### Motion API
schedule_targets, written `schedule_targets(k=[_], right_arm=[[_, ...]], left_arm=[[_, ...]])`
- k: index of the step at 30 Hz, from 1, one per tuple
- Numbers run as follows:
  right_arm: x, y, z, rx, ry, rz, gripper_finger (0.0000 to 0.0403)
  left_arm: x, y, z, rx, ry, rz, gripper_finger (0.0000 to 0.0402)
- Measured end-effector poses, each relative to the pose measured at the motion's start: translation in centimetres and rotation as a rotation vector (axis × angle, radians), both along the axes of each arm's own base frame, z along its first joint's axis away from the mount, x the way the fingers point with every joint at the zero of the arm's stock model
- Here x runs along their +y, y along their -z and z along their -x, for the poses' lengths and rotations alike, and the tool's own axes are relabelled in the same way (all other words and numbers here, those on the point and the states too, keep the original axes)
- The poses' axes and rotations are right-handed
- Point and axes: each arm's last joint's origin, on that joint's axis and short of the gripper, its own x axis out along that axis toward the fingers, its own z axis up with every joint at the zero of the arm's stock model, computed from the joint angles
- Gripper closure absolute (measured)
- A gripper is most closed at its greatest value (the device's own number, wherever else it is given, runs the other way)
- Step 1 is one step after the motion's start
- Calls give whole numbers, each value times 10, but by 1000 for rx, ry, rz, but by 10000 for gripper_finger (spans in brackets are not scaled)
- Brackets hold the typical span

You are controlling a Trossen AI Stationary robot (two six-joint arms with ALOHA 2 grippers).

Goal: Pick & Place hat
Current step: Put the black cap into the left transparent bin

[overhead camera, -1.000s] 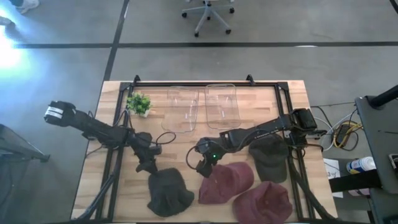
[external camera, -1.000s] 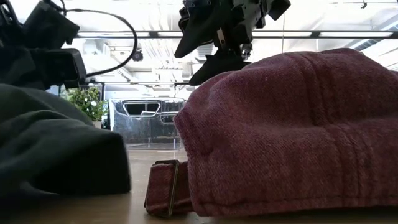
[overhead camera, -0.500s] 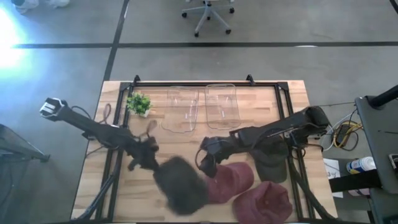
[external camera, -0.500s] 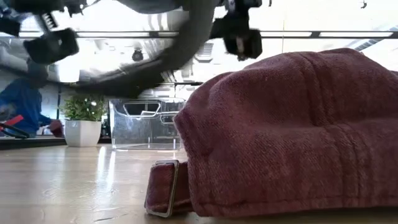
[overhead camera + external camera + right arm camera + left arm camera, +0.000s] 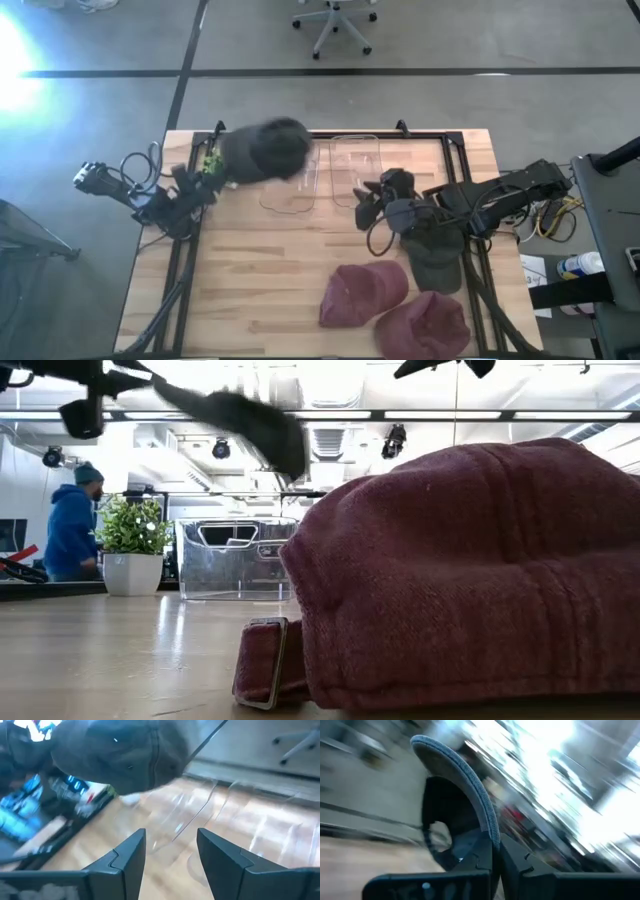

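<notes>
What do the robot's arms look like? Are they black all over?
Mostly, yes. Both arms are thin, dark and jointed, with black cables looping alongside. The left arm has a pale tag near its outer end. The right end effector has two dark, angular, wedge-shaped fingers. The left end effector has dark, blocky fingers too.

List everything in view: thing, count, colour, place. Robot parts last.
Dark grey cap: one, held aloft over the table's far left, above the plant.
Maroon caps: two, near right; one toward the centre, one at the near edge.
Olive-grey cap: one, right side, under the right arm.
Clear plastic bins: two, far centre; left, right.
Small green potted plant: one, far left.
Wooden table: one, light wood.
Person in blue hoodie: one, in the room behind.
Left gripper: shut on the dark grey cap's brim.
Right gripper: open, empty, beside the right bin.
</notes>
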Motion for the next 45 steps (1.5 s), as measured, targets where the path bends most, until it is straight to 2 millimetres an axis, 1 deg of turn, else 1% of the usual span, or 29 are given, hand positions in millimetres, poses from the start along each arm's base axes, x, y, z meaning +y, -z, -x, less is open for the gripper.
schedule_targets(k=[2,6,9,13,15,17,19,20,23,27,31,35,37,39,42,45], right_arm=[[-3,-1,2,-3,15,8,229],[-5,5,-4,19,16,4,229],[-6,17,-14,60,-5,-32,229],[-9,35,-29,77,8,-151,229],[-13,42,-34,81,34,-181,230],[-18,43,-36,80,55,-182,230],[-25,40,-36,67,72,-177,230],[-28,37,-35,61,77,-174,230],[-39,26,-29,43,87,-155,230],[-50,6,-12,-2,95,-124,230],[-57,-10,4,-31,94,-95,230],[-59,-16,13,-47,65,-100,230],[-58,-17,10,-60,22,-125,230],[-57,-13,2,-74,-15,-138,230],[-54,-10,-17,-113,-93,-123,230],[-51,-16,-38,-239,-229,-87,230]], left_arm=[[0,3,-2,33,-84,8,392],[-5,9,-13,68,-99,8,392],[-11,8,-26,102,-105,-3,392],[-19,5,-44,171,-127,-40,392],[-23,-1,-52,151,-69,-27,392],[-29,-9,-57,129,55,-21,392],[-34,-31,-58,52,162,-5,392],[-37,-40,-57,41,202,-14,392],[-46,-60,-52,87,262,-73,392],[-52,-87,-42,109,307,-110,392],[-56,-100,-40,137,315,-156,392],[-57,-108,-40,128,335,-170,392],[-58,-110,-42,114,344,-170,392],[-61,-111,-45,98,361,-187,392],[-63,-113,-49,65,369,-199,392],[-67,-111,-55,71,367,-201,392]])
